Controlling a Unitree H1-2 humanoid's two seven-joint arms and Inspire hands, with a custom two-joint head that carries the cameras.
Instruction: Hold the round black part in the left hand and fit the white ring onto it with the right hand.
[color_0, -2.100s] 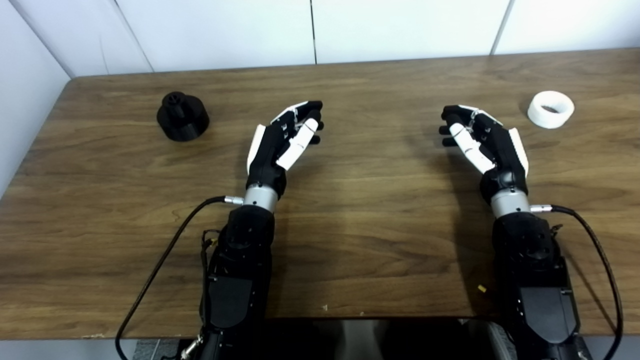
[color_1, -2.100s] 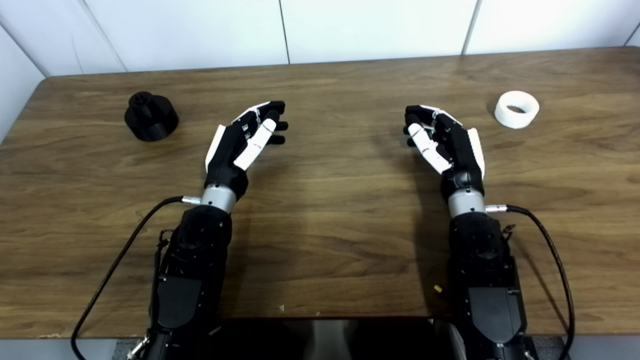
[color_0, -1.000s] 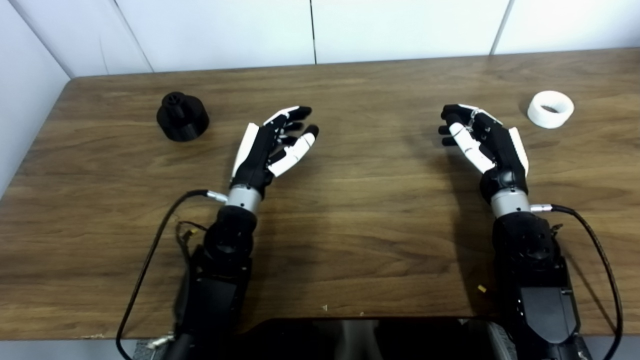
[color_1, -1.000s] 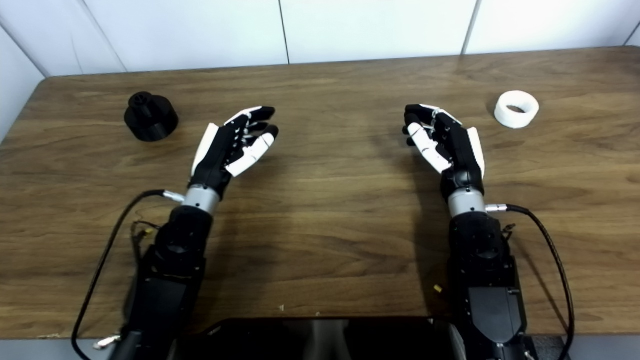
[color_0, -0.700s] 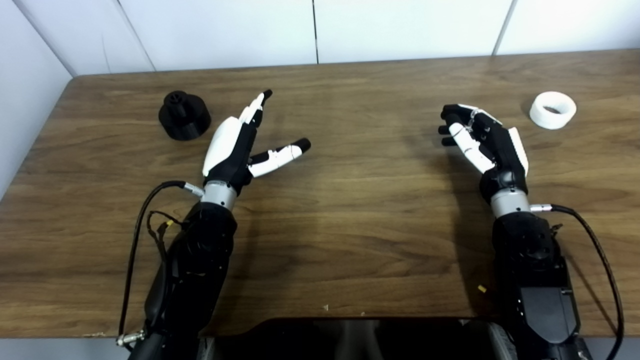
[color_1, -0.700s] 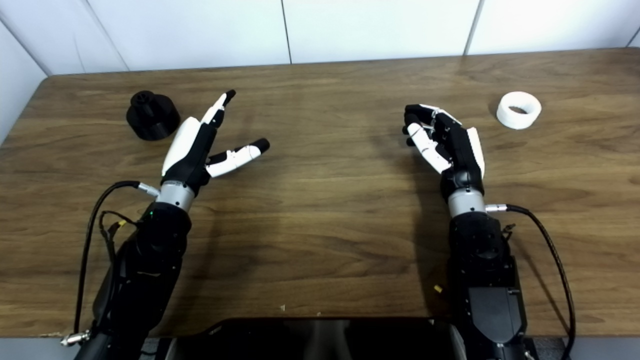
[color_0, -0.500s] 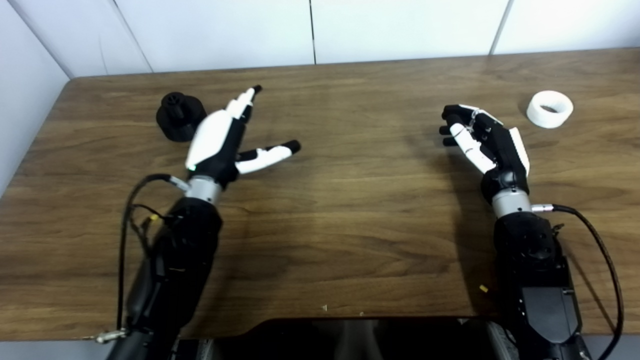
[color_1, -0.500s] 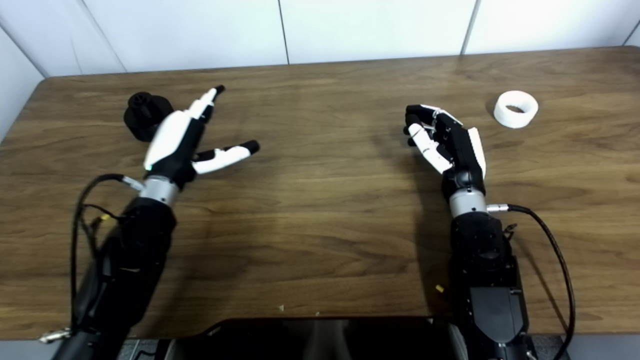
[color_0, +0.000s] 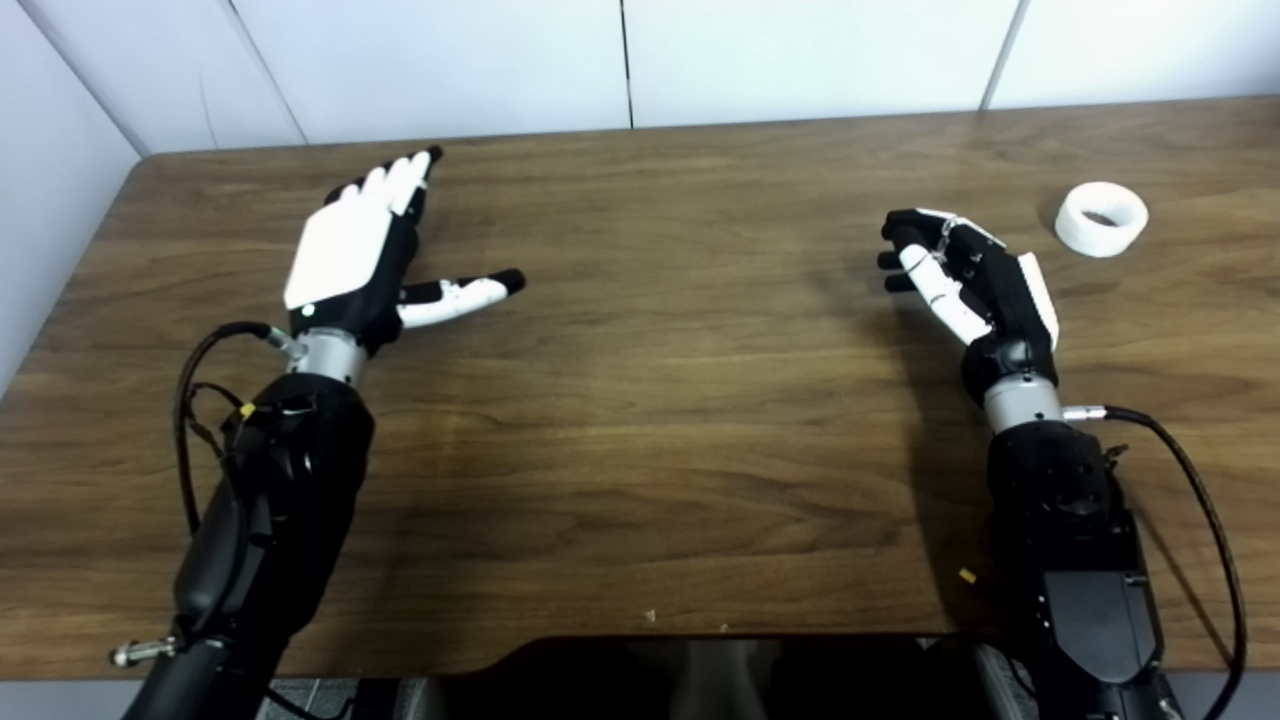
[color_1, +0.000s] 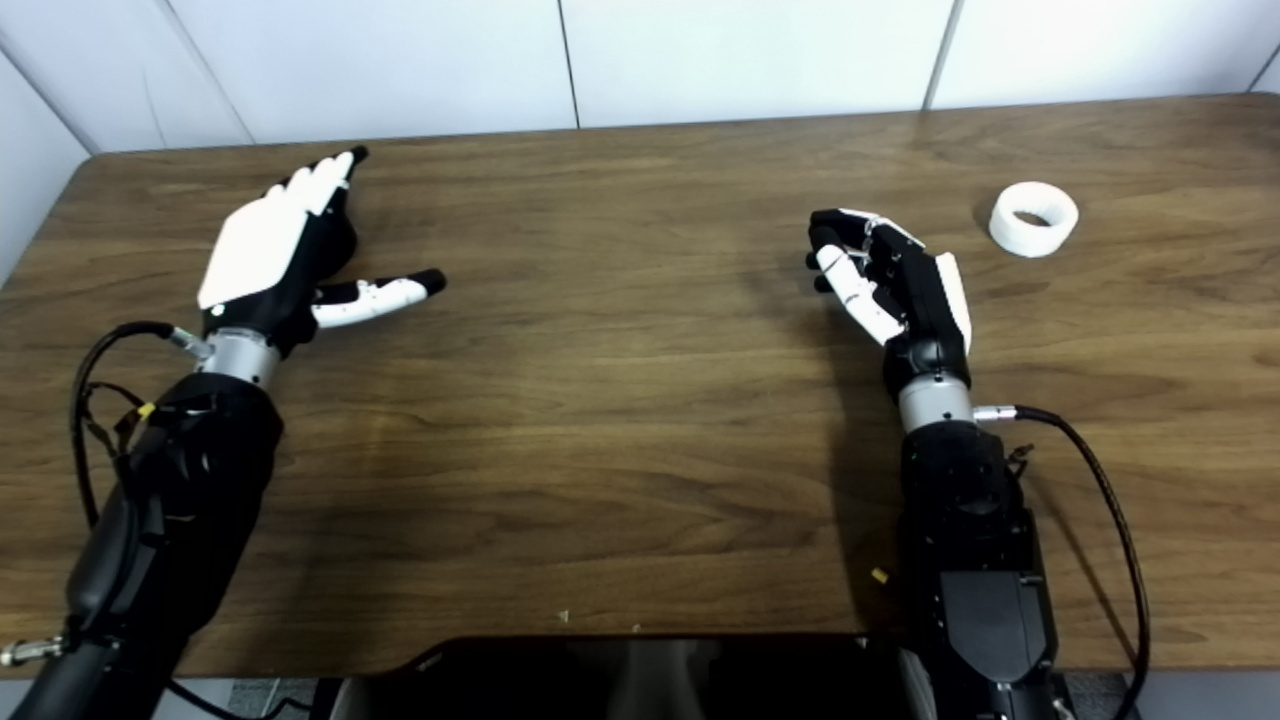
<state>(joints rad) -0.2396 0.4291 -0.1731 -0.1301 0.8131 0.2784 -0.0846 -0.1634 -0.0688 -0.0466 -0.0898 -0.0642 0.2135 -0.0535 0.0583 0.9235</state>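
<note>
Left hand spread flat, palm down, thumb out to the side, holding nothing, over the far left of the table. The round black part can only partly be seen; the hand covers most of it. Right hand empty, fingers loosely curled and apart, at right of centre. White ring lies flat on the table, near the right hand but apart.

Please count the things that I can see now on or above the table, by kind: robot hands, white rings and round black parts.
hands: 2, the left hand and the right hand, both empty
white ring: 1, lying on the table
round black part: 1, partly hidden by the left hand
Total: 4
</note>
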